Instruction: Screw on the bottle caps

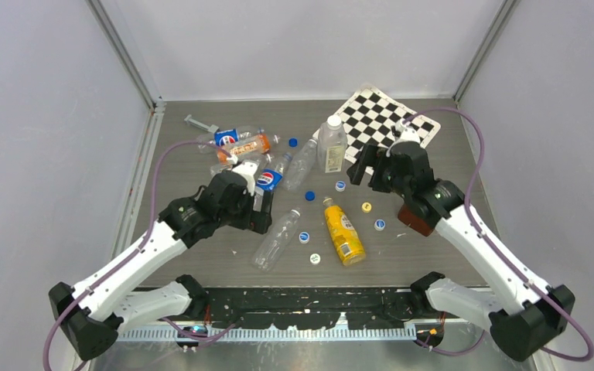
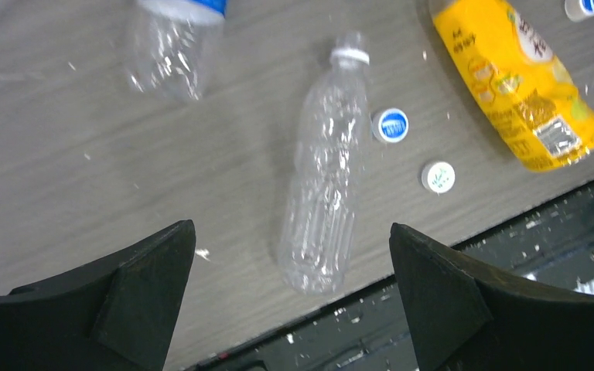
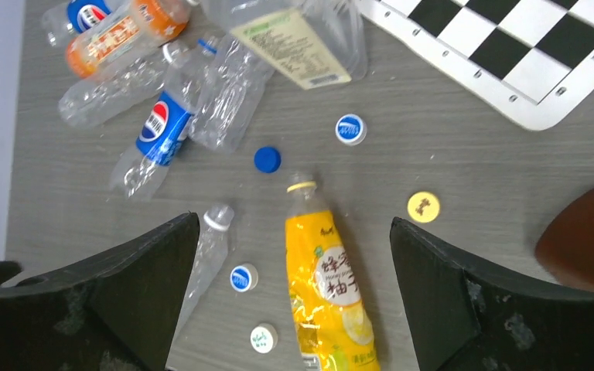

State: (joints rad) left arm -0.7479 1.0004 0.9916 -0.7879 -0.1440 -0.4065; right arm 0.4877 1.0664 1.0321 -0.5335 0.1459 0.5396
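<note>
**Top view.** The slim bottle point(image 1: 276, 239) lies on its side at lower centre. Its long axis is diagonal — neck toward the upper right, base toward the lower left. The left gripper point(image 1: 261, 218) hangs just at its upper left and is much the nearer of the two. The right gripper point(image 1: 360, 164) is well apart at upper right, near the upright squarish bottle point(image 1: 331, 145). A blue-and-white cap point(image 1: 304, 237) lies just right of the slim bottle's shoulder.

**Left wrist view.** The slim bottle point(image 2: 325, 178) runs almost top to bottom through the middle of the frame, with its white-ringed neck uppermost and seemingly bare. It sits beyond the fingers point(image 2: 143, 286), in line with the gap between them. The fingers are spread wide, holding and touching nothing. Their closing line crosses the bottle's long axis, which I judge would suit a grip across its body. The blue-and-white cap point(image 2: 392, 124) lies just right of the bottle, near the neck. A white cap point(image 2: 438, 176) sits further to the lower right.

**Right wrist view.** The fingers point(image 3: 452, 297) are also spread wide and empty. The yellow bottle point(image 3: 325, 286) lies beyond the gap. The slim bottle's neck point(image 3: 215, 220) shows beside the left-hand finger at lower left — the blue-and-white cap point(image 3: 244, 277) is just to its right. This arm looks better placed for a cap than for that bottle.
</note>
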